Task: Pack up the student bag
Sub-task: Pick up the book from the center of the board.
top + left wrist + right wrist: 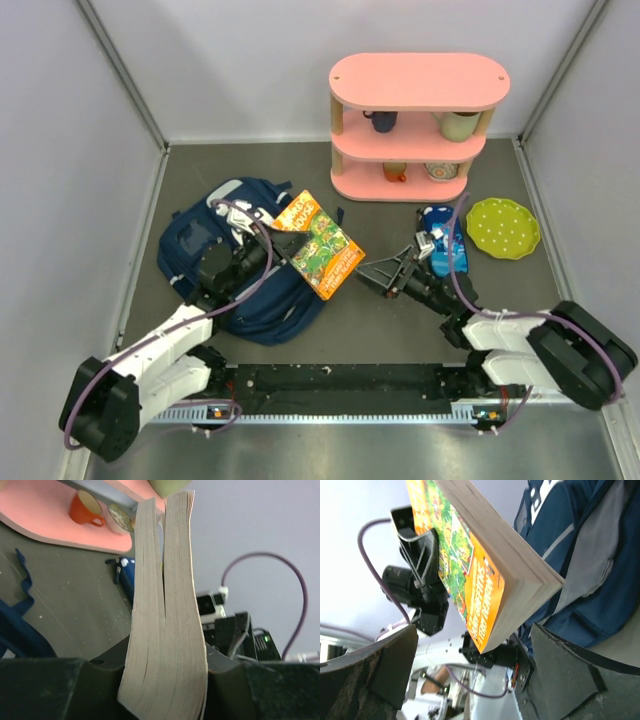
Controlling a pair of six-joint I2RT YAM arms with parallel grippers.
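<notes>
The left gripper [165,680] is squeezed shut on the thick book [322,245] and holds it up by one edge. The right gripper [380,275] has its fingers wide apart, near the book's other end, and holds nothing. The student bag [195,250] lies on the table [400,330] under the left arm. The step looks like putting the book in. Next, the book likely needs tipping toward the bag's mouth.

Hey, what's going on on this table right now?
The left gripper is clamped on a thick orange book and holds it up over the edge of the navy backpack. The right gripper is open near the book's other end and does not seem to touch it. The book is not in the bag yet.
</notes>
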